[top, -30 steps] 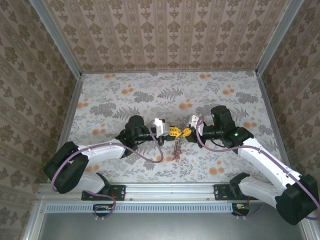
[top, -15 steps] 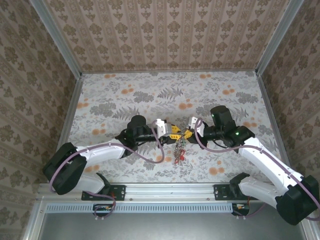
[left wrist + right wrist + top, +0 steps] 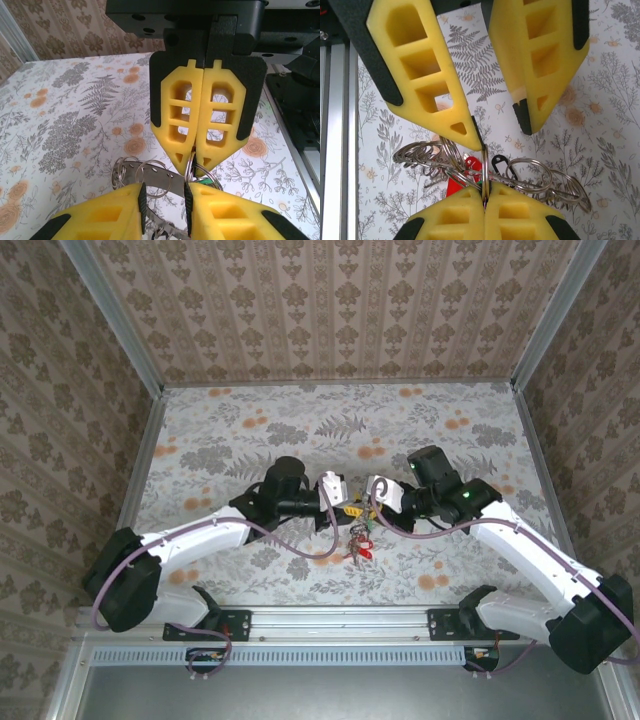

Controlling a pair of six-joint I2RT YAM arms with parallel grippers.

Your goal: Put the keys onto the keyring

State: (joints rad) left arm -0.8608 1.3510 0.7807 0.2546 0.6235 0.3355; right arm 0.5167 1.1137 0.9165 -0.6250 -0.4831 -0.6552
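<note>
right fingers [image 3: 455, 220]: clamped on keyring [image 3: 484, 165] | left fingers [image 3: 420, 75]: parted, above | keys [image 3: 456, 186]: red and black heads beside it

**Foam-like plastic, bright wire, printed cloth**

The left gripper [image 3: 500, 127] and the right gripper [image 3: 485, 197] carry fingers [image 3: 420, 75] of matt yellow plastic. It looks foam-like and slightly grainy, is moulded with open pockets, and is backed by matt black plates. Thin black rubbery strips line the left one's inner faces. At lower centre the keyring [image 3: 527, 160] is thin, bright, polished metal wire, tangled with other glossy wire rings. Among them the keys [image 3: 456, 186] show smooth, shiny red and black plastic heads. The tablecloth [image 3: 600, 100] looks like matt cloth printed with grey ferns and orange flowers. Along the left edge a rail [image 3: 337, 125] is dull, brushed metal.
</note>
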